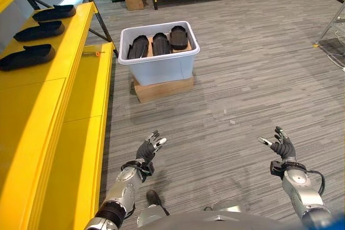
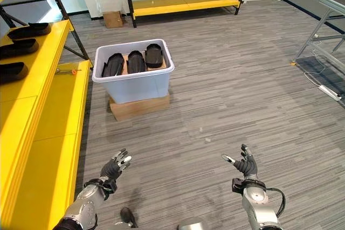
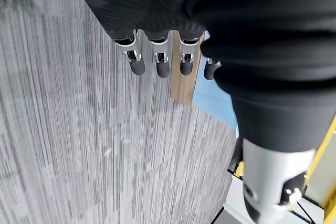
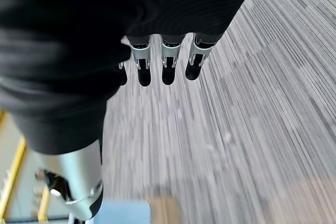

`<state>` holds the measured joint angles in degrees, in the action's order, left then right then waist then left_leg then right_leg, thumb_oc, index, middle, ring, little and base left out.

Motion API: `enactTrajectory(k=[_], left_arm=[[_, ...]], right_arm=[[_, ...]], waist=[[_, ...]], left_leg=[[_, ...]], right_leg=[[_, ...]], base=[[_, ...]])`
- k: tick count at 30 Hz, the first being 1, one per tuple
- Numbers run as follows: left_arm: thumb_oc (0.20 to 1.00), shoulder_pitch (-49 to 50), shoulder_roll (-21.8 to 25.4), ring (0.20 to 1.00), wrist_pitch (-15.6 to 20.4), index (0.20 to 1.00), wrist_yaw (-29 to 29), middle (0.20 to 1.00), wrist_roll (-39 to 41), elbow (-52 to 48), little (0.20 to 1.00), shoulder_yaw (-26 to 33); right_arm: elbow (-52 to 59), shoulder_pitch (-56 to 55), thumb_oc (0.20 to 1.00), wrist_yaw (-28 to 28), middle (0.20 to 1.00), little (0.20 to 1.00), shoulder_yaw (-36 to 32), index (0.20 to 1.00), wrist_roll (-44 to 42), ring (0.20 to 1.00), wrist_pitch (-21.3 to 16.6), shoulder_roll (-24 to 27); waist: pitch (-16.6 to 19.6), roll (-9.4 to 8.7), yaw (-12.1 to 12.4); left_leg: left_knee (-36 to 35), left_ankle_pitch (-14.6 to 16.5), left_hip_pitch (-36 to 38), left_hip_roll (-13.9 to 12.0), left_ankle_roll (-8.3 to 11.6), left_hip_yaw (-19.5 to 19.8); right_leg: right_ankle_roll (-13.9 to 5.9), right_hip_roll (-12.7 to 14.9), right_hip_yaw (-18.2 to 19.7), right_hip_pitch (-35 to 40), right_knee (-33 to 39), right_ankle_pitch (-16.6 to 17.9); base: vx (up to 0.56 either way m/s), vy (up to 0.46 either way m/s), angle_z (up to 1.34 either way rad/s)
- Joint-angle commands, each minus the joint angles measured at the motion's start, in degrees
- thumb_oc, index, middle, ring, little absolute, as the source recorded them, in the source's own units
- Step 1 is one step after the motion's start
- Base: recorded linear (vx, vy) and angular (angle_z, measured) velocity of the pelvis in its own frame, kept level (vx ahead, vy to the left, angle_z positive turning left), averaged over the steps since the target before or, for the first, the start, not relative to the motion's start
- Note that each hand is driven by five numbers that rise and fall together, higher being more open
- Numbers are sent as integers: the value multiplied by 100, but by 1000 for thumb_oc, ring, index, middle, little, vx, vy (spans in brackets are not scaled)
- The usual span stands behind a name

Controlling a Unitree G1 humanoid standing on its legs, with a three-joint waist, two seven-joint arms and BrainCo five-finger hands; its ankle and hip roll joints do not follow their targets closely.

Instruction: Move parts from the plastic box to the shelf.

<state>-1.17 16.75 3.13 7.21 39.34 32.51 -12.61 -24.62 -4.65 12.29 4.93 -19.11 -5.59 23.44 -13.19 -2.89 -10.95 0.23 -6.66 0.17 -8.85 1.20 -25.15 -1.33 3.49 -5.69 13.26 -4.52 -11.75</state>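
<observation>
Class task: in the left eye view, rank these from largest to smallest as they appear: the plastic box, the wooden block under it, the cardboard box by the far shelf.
1. plastic box
2. wooden block
3. cardboard box, though it stands farther away, so its true size is unsure.

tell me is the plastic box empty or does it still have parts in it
Not empty. The plastic box holds three black parts standing side by side, seen from above through its open top.

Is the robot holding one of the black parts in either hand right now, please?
No: the left hand and right hand hang open over the floor, while the black parts stand in the plastic box.
</observation>
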Motion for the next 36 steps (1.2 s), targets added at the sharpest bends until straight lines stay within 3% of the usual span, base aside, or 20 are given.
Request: enactTrajectory(k=[1, 5, 8, 10, 11, 14, 16, 17, 18, 19, 21, 22, 24, 26, 29, 33, 36], left_arm=[[1000, -10, 76, 1000, 279, 1000, 62, 1000, -55, -319, 1000, 67], [1000, -106, 117, 1000, 222, 1000, -9, 1000, -212, -352, 1000, -22], [1000, -120, 137, 1000, 239, 1000, -71, 1000, -341, -377, 1000, -87], [1000, -174, 123, 1000, 205, 1000, -95, 1000, -358, -355, 1000, -152], [1000, -171, 120, 1000, 197, 1000, -94, 1000, -352, -351, 1000, -159], [1000, -91, 117, 1000, 167, 1000, -50, 1000, -354, -410, 1000, -187], [1000, -70, 113, 1000, 171, 1000, -70, 1000, -355, -430, 1000, -203], [1000, -54, 106, 1000, 144, 1000, -64, 1000, -360, -453, 1000, -187], [1000, -61, 113, 1000, 106, 1000, -65, 1000, -342, -480, 1000, -173], [1000, -94, 135, 1000, 21, 1000, -25, 1000, -285, -539, 1000, -166], [1000, -109, 142, 1000, -27, 1000, 16, 1000, -369, -589, 1000, -219], [1000, -120, 135, 1000, -43, 1000, 45, 1000, -419, -597, 1000, -269], [1000, -89, 128, 1000, -5, 1000, 99, 1000, -502, -599, 1000, -386], [1000, 19, 151, 1000, 10, 1000, 179, 1000, -585, -675, 1000, -490], [1000, 137, 199, 1000, -74, 1000, 307, 1000, -630, -788, 1000, -519], [1000, 309, 232, 1000, -150, 1000, 321, 1000, -555, -852, 1000, -378], [1000, 426, 194, 1000, -116, 1000, 416, 1000, -464, -896, 1000, -292]], right_arm=[[535, 48, 1000, -26, 1000, 1000, -80, 1000, 52, 1000, -254, 302], [607, 193, 1000, -95, 1000, 1000, 6, 1000, -37, 1000, -277, 146], [710, 261, 1000, -158, 1000, 1000, 90, 1000, -19, 1000, -259, 21], [805, 311, 1000, -118, 1000, 1000, 235, 1000, 24, 1000, -211, -137], [820, 322, 1000, -113, 1000, 1000, 257, 1000, 81, 1000, -199, -154], [841, 515, 1000, -37, 1000, 1000, 436, 1000, 206, 1000, -129, -140], [811, 581, 1000, 10, 1000, 1000, 467, 1000, 201, 1000, -113, -124], [796, 636, 1000, 250, 1000, 1000, 483, 1000, 256, 1000, -145, -126], [843, 620, 1000, 283, 1000, 1000, 437, 1000, 337, 1000, -181, -129], [935, 570, 1000, 332, 1000, 1000, 384, 1000, 418, 1000, -199, -142], [1014, 520, 1000, 428, 1000, 1000, 344, 1000, 426, 1000, -150, -160], [1044, 492, 1000, 477, 1000, 1000, 314, 1000, 403, 1000, -126, -178], [1082, 410, 1000, 606, 1000, 1000, 235, 1000, 472, 1000, -87, -223], [1118, 316, 1000, 912, 1000, 1000, 135, 1000, 635, 1000, -62, -271], [1055, 211, 1000, 1267, 1000, 1000, 39, 1000, 658, 1000, -84, -264], [938, 198, 1000, 1328, 1000, 1000, -33, 1000, 678, 1000, -7, -165], [790, 271, 1000, 1363, 1000, 1000, -46, 1000, 715, 1000, 58, -70]], waist=[[196, 177, 235], [329, 147, 299], [391, 141, 328], [430, 174, 354], [438, 180, 368], [391, 304, 587], [354, 343, 580], [255, 368, 519], [212, 331, 494], [133, 254, 445], [80, 166, 377], [53, 98, 333], [14, 105, 270], [-49, 89, 274], [50, -3, 317], [176, 9, 329], [242, 36, 327]], left_leg=[[652, 491, -283, -254, 106, 198], [547, 682, -169, 94, -160, 176], [381, 811, -87, 346, -362, 172], [106, 940, 120, 676, -615, 154], [71, 948, 152, 723, -648, 138], [-89, 1089, 441, 922, -864, 34], [-139, 1098, 532, 909, -862, 53], [-230, 1040, 731, 844, -733, 132], [-259, 1041, 837, 820, -641, 177], [-273, 1108, 956, 770, -521, 250], [-271, 1230, 1031, 785, -466, 378], [-239, 1231, 997, 787, -460, 420], [-246, 1389, 1103, 726, -419, 564], [-193, 1487, 1218, 603, -346, 493], [68, 1547, 1146, 499, -254, 489], [290, 1486, 1128, 335, -171, 465], [466, 1531, 1189, 175, -112, 374]], right_leg=[[-104, 181, -570, -411, -775, -62], [-286, 275, -551, -451, -1157, -106], [-444, 334, -556, -688, -1760, 77], [-592, 367, -640, -1064, -2890, 333], [-625, 393, -681, -1108, -3097, 412], [-731, 987, -1045, -1599, -4682, 1077], [-728, 941, -988, -1830, -4742, 1082], [-667, 781, -1051, -2141, -4101, 925], [-648, 824, -1113, -2178, -3270, 1003], [-713, 918, -1138, -2153, -1956, 1372], [-882, 975, -916, -2163, -931, 1911], [-901, 1050, -719, -2260, -503, 2298], [-1067, 1188, -421, -2389, -199, 2535], [-1197, 1379, -432, -2363, 10, 2695], [-1195, 1349, -565, -1871, 288, 2646], [-939, 1044, -694, -1725, 1, 1904], [-758, 882, -773, -1657, -203, 1537]], base=[[304, 302, 0], [227, 244, 8], [128, 223, -2], [144, 326, -14], [141, 358, 12], [119, 295, 3], [80, 21, -17], [125, -153, -35], [220, -303, -27], [198, -288, -2], [178, -288, 15], [142, -273, 19], [215, -247, 55], [256, -324, 71], [291, -498, 45], [197, -334, 7], [245, -319, -36]])
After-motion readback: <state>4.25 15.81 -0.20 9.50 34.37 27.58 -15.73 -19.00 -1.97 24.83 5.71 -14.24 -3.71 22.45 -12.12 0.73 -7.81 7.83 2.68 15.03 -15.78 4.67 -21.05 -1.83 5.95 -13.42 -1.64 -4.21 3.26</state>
